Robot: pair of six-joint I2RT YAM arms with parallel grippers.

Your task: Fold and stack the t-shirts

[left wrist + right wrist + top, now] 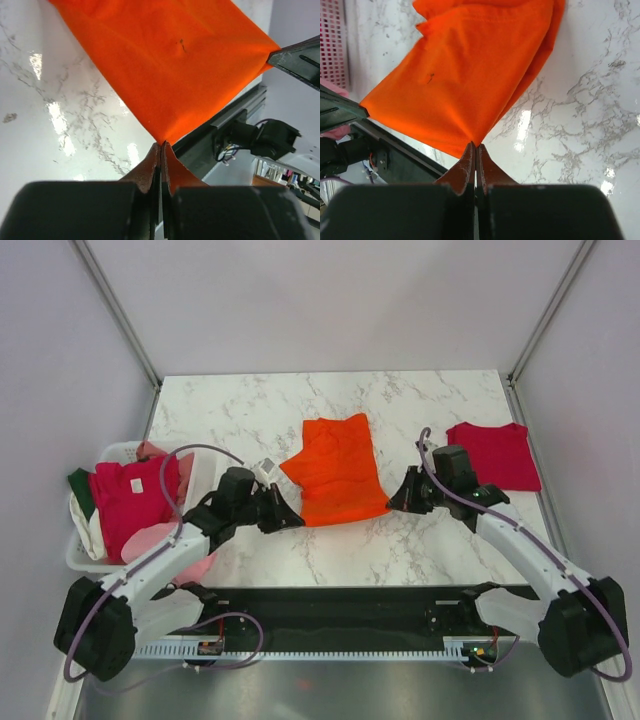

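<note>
An orange t-shirt [335, 472] lies partly folded in the middle of the marble table [250, 410]. My left gripper [296, 521] is shut on its near left corner; in the left wrist view the cloth [170, 60] runs into the closed jaws [161, 145]. My right gripper [393, 503] is shut on the near right corner, and the fabric [470, 75] is pinched at the tips [475, 146]. The near hem stretches between the two grippers. A crimson t-shirt [493, 455] lies folded flat at the right of the table.
A white basket [112, 452] stands at the table's left edge, holding a magenta t-shirt [130, 495] and pink, green and white cloth. The black rail [340, 610] of the arm bases runs along the near edge. Grey walls enclose the table.
</note>
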